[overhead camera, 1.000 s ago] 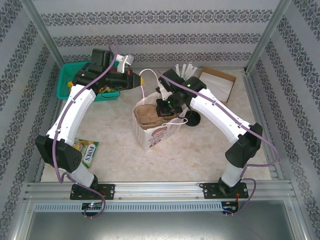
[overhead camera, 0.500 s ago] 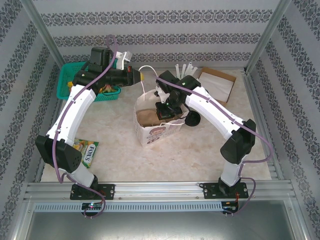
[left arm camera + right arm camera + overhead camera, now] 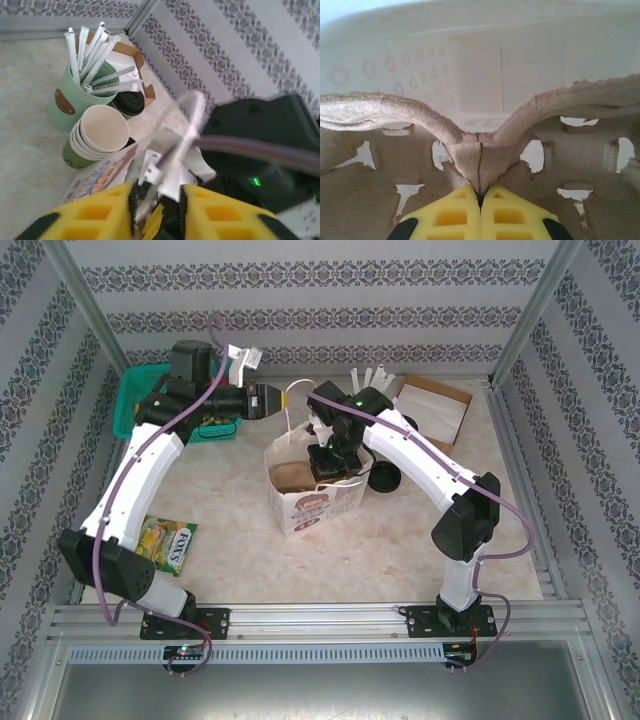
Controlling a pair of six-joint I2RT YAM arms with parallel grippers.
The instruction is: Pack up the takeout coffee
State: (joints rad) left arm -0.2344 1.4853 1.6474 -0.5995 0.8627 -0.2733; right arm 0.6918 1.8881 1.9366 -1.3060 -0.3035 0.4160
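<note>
Swung the right elbow (image 3: 465, 525) in toward the paper bag (image 3: 315, 505) since a second ago, dropped the left elbow (image 3: 95, 555) back. Clamps the right pincer (image 3: 480, 195) shut on the ridge of the cup carrier (image 3: 480, 157) inside the bag. Holds the left pincer (image 3: 157, 192) parted around the bag's white handle (image 3: 192, 112). Finds the takeout coffee (image 3: 385, 478) on the table (image 3: 230, 500) just right of the bag, near the stack of lidless cups (image 3: 102, 132).

A green and yellow packet (image 3: 168, 543), lying flat at the near left of the table (image 3: 400, 550), reads "FOX'S" in bold capitals. The white paper bag (image 3: 318, 502) has a cartoon print on its side, with lettering too small to read.
</note>
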